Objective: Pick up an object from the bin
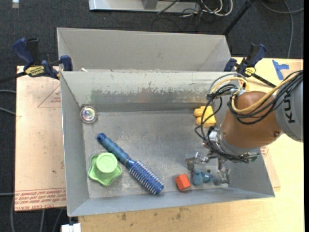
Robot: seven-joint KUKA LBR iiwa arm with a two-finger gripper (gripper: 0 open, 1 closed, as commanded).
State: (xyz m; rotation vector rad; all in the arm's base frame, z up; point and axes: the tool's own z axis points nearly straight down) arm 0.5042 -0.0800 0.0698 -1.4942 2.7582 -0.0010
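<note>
1. small blue piece [199,179] lies at the front right of the bin [159,134], just beside an orange block [182,182] on its left.
2. the hand [208,174] hangs right over that blue piece; whether it is open or closed cannot be told.
3. the bin's grey metal bottom is scuffed and scratched, with a worn band along the back wall.
4. a blue hairbrush [133,166] lies slantwise at front left, touching a green flower-shaped cup [104,168]; a small silver disc [88,113] sits well apart in the back left corner.
5. dark carpeted floor [48,8] surrounds the bin, with cables [212,1] behind it.
6. the arm's [248,120] orange bulk sits just right of a yellow thing [202,114] and hides much of the right side.
7. the letters "ku" show on the arm, cut off at the edge.
</note>
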